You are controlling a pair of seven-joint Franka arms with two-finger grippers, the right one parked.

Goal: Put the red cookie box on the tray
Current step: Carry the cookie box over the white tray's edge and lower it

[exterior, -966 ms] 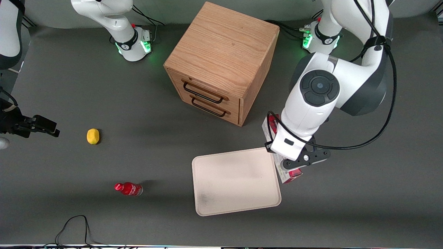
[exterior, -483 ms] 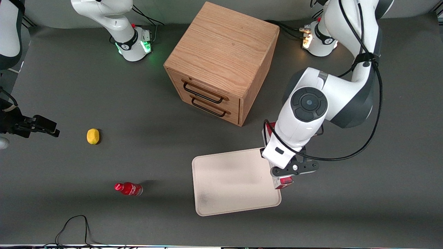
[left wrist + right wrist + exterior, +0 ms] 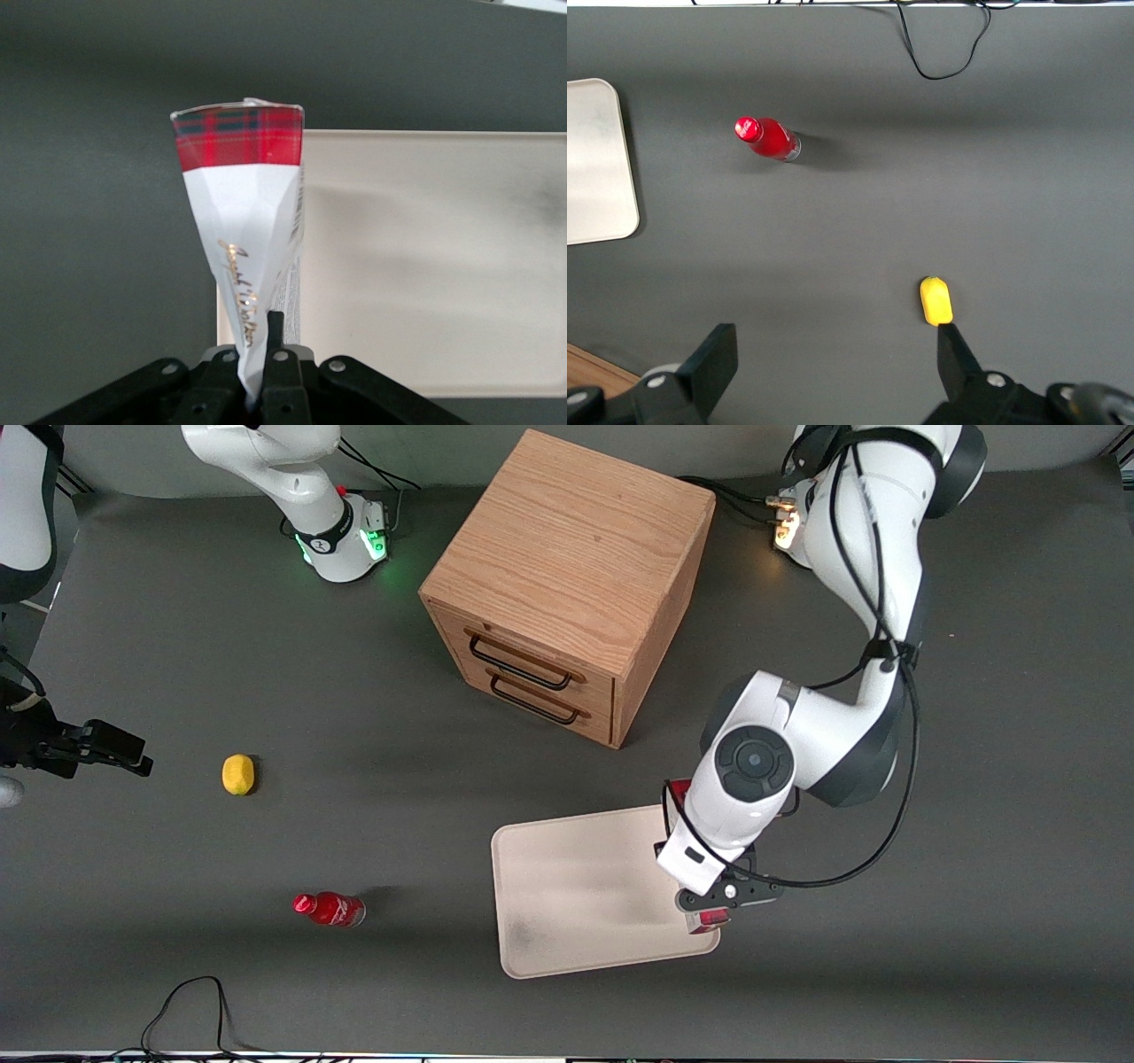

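Front view: the working arm reaches down from its base at the upper edge of the surface (image 3: 177, 974), elbow bent, its round white wrist joint hanging over the tray's (image 3: 576, 948) edge at the working arm's end. The gripper (image 3: 713, 908) points straight down over that edge, near the tray's corner closest to the camera. Only two bits of the red cookie box (image 3: 707, 923) show around the wrist: one red end at about 5 o'clock from the wrist housing, by the tray's rim, and another red end at about 11 o'clock, just off the tray. Whether the box touches the tray cannot be told here. The wooden drawer cabinet (image 3: 567, 584) stands at 12 o'clock from the tray, farther from the camera. A small red bottle (image 3: 330, 909) and a yellow object (image 3: 237, 774) lie toward the parked arm's end.

Left wrist view: the black fingers (image 3: 275, 354) pinch the red cookie box (image 3: 241, 248) by its white face, which is squeezed in and creased between them. Its plaid red end points away from the gripper (image 3: 259, 376). The box lies along the tray's (image 3: 443, 257) rim, partly over the tray, partly over the dark surface (image 3: 97, 221).

Right wrist view: the red bottle (image 3: 766, 139), the yellow object (image 3: 935, 301) and a corner of the tray (image 3: 598, 168) rest on the surface (image 3: 939, 177).
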